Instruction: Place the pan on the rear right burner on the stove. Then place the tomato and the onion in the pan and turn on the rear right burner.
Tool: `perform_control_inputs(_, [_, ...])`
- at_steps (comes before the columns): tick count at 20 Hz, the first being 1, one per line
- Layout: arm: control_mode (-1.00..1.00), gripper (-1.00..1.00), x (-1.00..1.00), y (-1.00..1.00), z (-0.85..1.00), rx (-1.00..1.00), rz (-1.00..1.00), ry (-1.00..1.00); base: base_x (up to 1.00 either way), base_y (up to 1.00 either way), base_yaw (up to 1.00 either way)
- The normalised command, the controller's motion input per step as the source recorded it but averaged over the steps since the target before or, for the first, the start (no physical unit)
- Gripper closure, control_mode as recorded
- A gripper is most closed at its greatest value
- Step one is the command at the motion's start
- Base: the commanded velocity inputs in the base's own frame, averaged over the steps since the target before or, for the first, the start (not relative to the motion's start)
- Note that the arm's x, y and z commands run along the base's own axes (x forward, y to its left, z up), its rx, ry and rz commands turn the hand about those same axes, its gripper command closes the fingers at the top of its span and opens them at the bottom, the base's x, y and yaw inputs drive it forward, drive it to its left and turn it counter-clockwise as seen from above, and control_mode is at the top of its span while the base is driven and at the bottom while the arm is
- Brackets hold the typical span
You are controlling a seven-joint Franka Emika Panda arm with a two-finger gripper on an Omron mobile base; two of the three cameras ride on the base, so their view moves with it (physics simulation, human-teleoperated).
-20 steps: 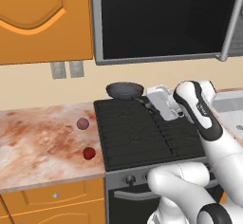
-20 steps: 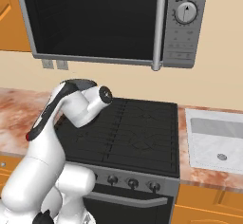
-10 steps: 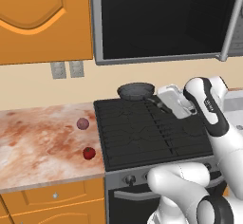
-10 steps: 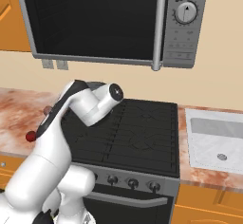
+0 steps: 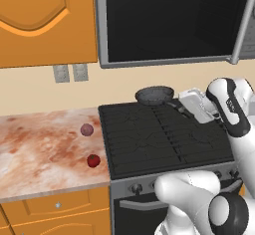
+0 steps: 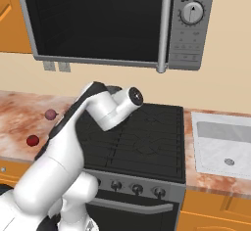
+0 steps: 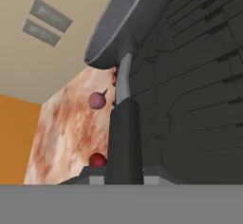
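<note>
Orange kitchen cabinets, microwave (image 5: 172,22) over black stove (image 5: 164,137). Marbled bench (image 5: 45,149) left of stove. Dark grey pan (image 5: 155,95) lifted above stove's rear edge, near the middle, handle pinched by end effector (image 5: 185,110), fingers pressed onto it. Onion (image 5: 86,130) on bench near stove's left edge; tomato (image 5: 93,161) closer to bench's front edge, apart from onion.

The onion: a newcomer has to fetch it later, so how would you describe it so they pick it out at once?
Left of the stove runs a mottled reddish counter with two small balls on it. The onion is the one farther back, nearer the wall. It is dull pinkish-purple, while the tomato nearer the counter's front edge is glossy bright red.
</note>
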Motion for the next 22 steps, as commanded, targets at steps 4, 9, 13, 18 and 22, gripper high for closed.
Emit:
perform_control_inputs(4, [-1.0, 1.0, 0.0, -0.47, 0.0, 0.0, 0.0, 0.0, 0.0, 0.0, 0.0])
perform_control_inputs(9, [-1.0, 1.0, 0.0, -0.52, 0.0, 0.0, 0.0, 0.0, 0.0, 0.0, 0.0])
perform_control_inputs(13, [-1.0, 1.0, 0.04, -0.54, 0.0, 0.0, 0.0, 0.0, 0.0, 0.0, 0.0])
perform_control_inputs(18, [-1.0, 1.0, 0.14, -0.35, 0.0, 0.0, 0.0, 0.0, 0.0, 0.0, 0.0])
perform_control_inputs(22, [-1.0, 1.0, 0.16, -0.17, 0.0, 0.0, 0.0, 0.0, 0.0, 0.0, 0.0])
